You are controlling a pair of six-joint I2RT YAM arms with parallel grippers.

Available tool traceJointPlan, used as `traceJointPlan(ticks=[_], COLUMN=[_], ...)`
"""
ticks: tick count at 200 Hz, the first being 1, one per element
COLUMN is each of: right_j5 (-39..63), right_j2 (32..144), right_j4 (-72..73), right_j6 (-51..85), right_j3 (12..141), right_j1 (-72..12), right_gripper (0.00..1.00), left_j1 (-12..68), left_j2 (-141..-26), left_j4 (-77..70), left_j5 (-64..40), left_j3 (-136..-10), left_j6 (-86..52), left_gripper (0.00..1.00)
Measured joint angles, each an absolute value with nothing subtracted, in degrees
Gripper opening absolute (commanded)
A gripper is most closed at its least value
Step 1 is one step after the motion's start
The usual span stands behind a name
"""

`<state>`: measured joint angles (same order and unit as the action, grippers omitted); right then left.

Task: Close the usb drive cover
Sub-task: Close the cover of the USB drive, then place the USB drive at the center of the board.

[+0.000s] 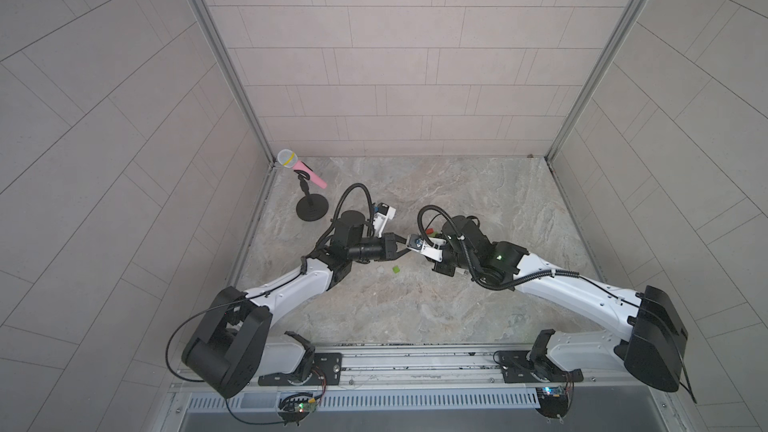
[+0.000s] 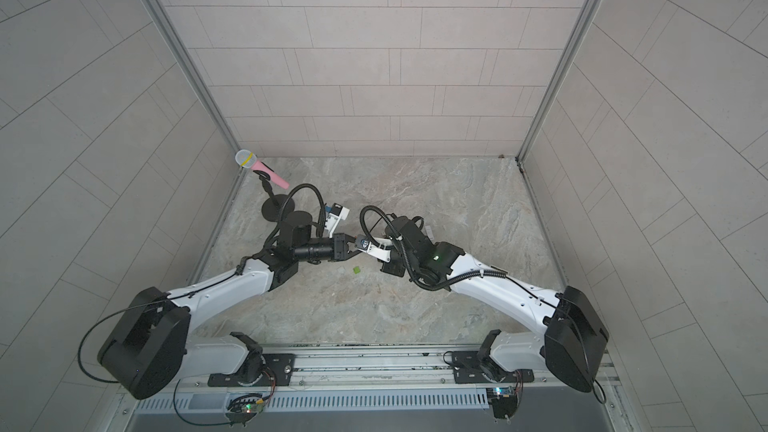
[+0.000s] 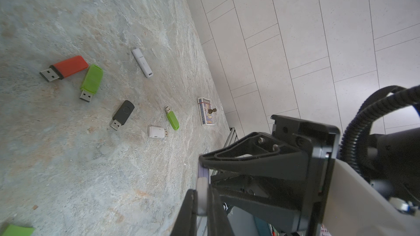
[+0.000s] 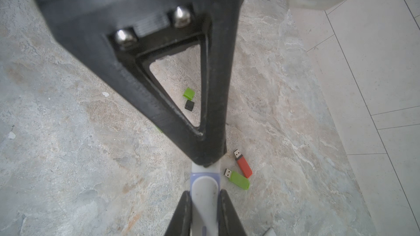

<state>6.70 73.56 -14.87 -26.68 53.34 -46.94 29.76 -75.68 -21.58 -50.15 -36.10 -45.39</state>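
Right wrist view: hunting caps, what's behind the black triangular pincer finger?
Through its opening: a small green plastic cap and a square black cap. Its frame hides anything else.

Left claw (image 3: 201, 200) and right claw (image 4: 204, 198) both clamped on a white object.

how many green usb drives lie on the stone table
2: a large lime green usb drive beside the red drive, a slim green drive beside the short white drive. A cropped green piece could be another.
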Motion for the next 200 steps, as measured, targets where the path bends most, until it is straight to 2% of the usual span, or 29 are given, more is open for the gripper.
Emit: traceJointPlan(ticks=[80, 102, 119, 139, 168, 200], right_j5=[6.1, 6.2, 6.5, 6.6, 6.9, 8.2], right_j2=[74.2, 72.3, 70.0, 66.7, 64.5, 66.5], right_j4=[-15.2, -12.7, -10.3, -7.7, -6.3, -6.3], right_j6=[-26.0, -25.0, -23.6, -20.7, -15.5, -7.2], right_j3=[53.7, 51.0, 48.2, 45.3, 42.0, 40.7], right_j1=[-46.8, -46.8, -46.2, -43.4, -38.6, -33.1], right_gripper=[0.19, 0.19, 0.19, 0.20, 0.23, 0.23], left_j1=[29.9, 30.6, 31.3, 31.7, 31.8, 31.8], left_j2=[-76.2, -75.3, -74.3, -72.3, -69.3, -65.8], left_j4=[-21.7, -20.6, -18.6, -14.2, -8.1, -3.2], left_j5=[-49.6, -48.4, -46.9, -43.8, -38.6, -32.9], left_j3=[-36.3, -36.4, -37.0, -37.5, -38.2, -38.3], left_j6=[-45.4, -45.1, -44.5, -43.1, -40.3, -38.2], left_gripper=[0.05, 0.14, 0.34, 0.47, 0.52, 0.53])
